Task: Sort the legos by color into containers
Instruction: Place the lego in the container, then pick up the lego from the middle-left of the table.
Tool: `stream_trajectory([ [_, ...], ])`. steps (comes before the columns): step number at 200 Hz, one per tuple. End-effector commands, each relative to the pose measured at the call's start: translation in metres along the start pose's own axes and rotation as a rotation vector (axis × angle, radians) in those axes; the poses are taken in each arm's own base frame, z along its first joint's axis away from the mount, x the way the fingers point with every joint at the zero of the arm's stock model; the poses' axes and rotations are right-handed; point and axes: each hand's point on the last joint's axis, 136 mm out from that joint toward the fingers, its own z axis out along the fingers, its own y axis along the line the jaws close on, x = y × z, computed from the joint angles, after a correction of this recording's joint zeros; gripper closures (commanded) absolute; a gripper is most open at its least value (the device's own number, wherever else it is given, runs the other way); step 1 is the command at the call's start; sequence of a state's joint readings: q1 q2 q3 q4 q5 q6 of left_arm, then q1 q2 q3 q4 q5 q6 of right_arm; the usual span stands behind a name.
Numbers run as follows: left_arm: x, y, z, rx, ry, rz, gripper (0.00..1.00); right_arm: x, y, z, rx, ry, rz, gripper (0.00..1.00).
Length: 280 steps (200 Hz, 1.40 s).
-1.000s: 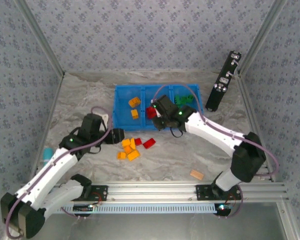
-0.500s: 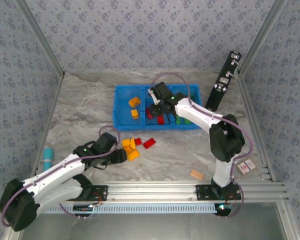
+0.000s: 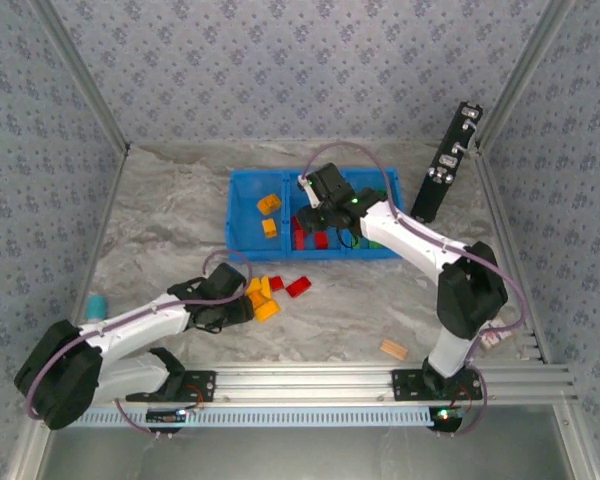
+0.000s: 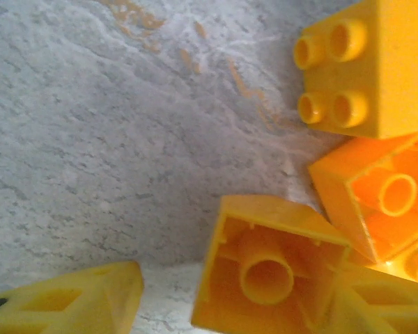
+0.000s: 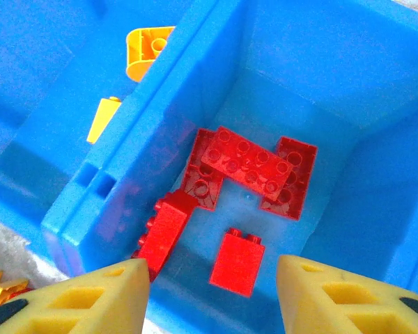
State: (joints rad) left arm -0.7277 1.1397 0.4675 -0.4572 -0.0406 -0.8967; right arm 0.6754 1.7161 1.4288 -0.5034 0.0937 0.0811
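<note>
While poised over the blue tray (image 3: 236, 225), right gripper (image 3: 317, 212): jaws wide apart, empty, directly above the middle compartment and its sorted red bricks (image 5: 245, 167). Left compartment: sorted orange bricks (image 3: 269, 204). Loose orange bricks (image 3: 262, 297) piled on the table (image 3: 160, 230) just on the near side of the tray, loose red bricks (image 3: 298, 287) at the pile's right edge. Left gripper (image 4: 223, 306) low at the pile's left side, jaws apart, straddling an upturned orange brick (image 4: 268, 268), hollow underside toward the wrist camera. Sits closer to the right finger, clear gap to the left one; probably not clamped, fingertips being cut off by the frame. Near square, so no clear long axis. Left arm plainly nearer; destination beyond the pile, slightly right.
</note>
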Motion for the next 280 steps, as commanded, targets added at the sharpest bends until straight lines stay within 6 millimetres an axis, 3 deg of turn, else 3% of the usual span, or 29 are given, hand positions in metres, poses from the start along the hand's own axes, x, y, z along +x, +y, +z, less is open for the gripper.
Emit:
stream_trajectory([
  [1, 0.0, -0.002, 0.013, -0.009, 0.01, -0.003, 0.42, 0.0, -0.002, -0.012, 0.023, -0.017, -0.006, 0.47],
  [44, 0.004, 0.009, 0.011, -0.043, 0.01, -0.001, 0.55, 0.008, 0.012, -0.023, -0.028, -0.023, -0.064, 0.46],
  [105, -0.013, 0.012, -0.008, -0.062, -0.068, 0.019, 0.69, 0.07, 0.061, -0.03, -0.189, 0.089, -0.126, 0.45],
  [108, -0.015, 0.012, -0.009, -0.061, -0.073, 0.02, 0.69, 0.069, 0.062, -0.032, -0.195, 0.086, -0.126, 0.44],
  [114, -0.017, 0.011, -0.012, -0.058, -0.079, 0.024, 0.7, 0.087, 0.064, -0.028, -0.202, 0.122, -0.131, 0.45],
  [135, -0.021, 0.007, -0.021, -0.042, -0.086, 0.034, 0.7, 0.104, 0.066, -0.026, -0.208, 0.155, -0.117, 0.44],
  [146, -0.021, 0.004, -0.026, -0.035, -0.078, 0.042, 0.65, 0.108, 0.068, -0.026, -0.214, 0.16, -0.122, 0.44],
  [175, -0.024, 0.002, -0.038, -0.055, -0.065, 0.093, 0.36, 0.103, 0.069, -0.026, -0.212, 0.144, -0.13, 0.44],
  [195, -0.029, 0.01, -0.041, -0.123, -0.062, 0.146, 0.28, 0.099, 0.071, -0.025, -0.215, 0.141, -0.136, 0.44],
  [231, -0.043, 0.012, -0.03, -0.128, -0.073, 0.12, 0.27, 0.097, 0.071, -0.025, -0.205, 0.144, -0.149, 0.44],
  [280, -0.039, 0.002, -0.018, -0.068, -0.037, 0.036, 0.29, 0.102, 0.062, -0.028, -0.176, 0.156, -0.153, 0.43],
])
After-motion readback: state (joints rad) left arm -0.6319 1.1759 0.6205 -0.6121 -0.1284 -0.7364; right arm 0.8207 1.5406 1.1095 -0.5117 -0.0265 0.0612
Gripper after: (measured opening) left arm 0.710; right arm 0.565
